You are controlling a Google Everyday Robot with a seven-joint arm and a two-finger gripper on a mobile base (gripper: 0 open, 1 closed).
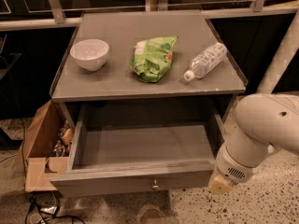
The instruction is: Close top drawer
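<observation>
Right, starting at the tool end: the gripper [219, 185] sits in the lower right of the frame, a tan tip poking out below the wrist. It is just beside the right end of the front panel of the top drawer [117, 183]. From my feed I cannot tell whether it is open or closed, or whether it actually touches the panel. Behind it the white arm [266, 127] bulks up along the right edge, over the speckled floor [271, 204].

The top drawer is pulled well out toward the bottom of the frame, so I look straight down into its grey interior. Its small round knob [154, 186] sits at the centre of the front panel, well left of the gripper.

Above the drawer, the grey cabinet top [117, 85] fills the upper middle of the frame. On it I see a white bowl [89, 53] at the left and a green snack bag [153, 57] in the middle. A clear plastic bottle [205, 60] lies on its side at the right, cap pointing down-left. All three are apart from one another.

At the lower left an open cardboard box [39, 141] stands against the cabinet's side with small items inside, and dark cables [44, 211] lie on the floor below it.
</observation>
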